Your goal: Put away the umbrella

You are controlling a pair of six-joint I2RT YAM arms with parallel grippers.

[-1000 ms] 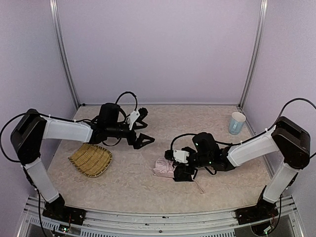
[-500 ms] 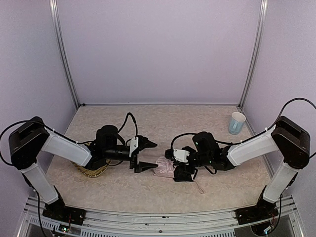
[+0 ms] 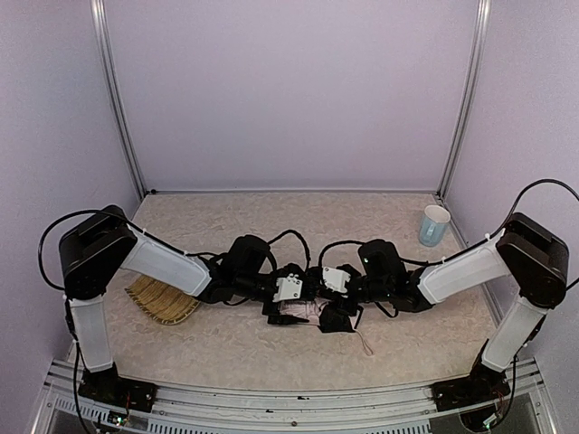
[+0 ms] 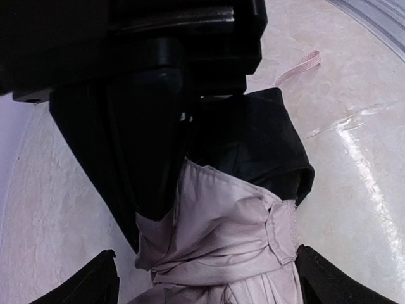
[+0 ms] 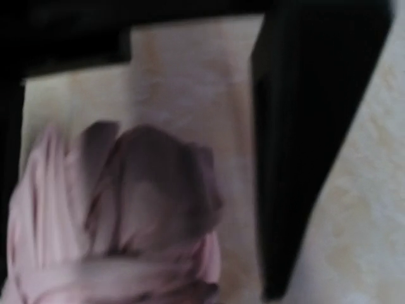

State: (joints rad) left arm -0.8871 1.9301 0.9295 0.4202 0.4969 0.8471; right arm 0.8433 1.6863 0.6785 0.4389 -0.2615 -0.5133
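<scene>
The umbrella [image 3: 299,312] lies folded mid-table as a pale pink bundle with black lining beside it. My left gripper [image 3: 291,306] is open and straddles its pink fabric [image 4: 221,253], with one fingertip [image 4: 101,278] at each side of the bundle in the left wrist view. My right gripper [image 3: 331,309] meets the bundle from the right and looks shut on the umbrella. One of its dark fingers [image 4: 152,139] presses on the fabric. The right wrist view is blurred: pink fabric [image 5: 126,209], with a finger of the left gripper [image 5: 297,158] beyond. A thin pink strap [image 3: 364,344] trails toward the front.
A woven straw tray [image 3: 163,300] lies at the left, partly under the left arm. A pale blue cup [image 3: 434,225] stands at the back right. Purple walls close in the table on three sides.
My left arm swung from the back left over the straw tray to the umbrella, and its open jaws now straddle the bundle. The right gripper and umbrella have barely moved.
</scene>
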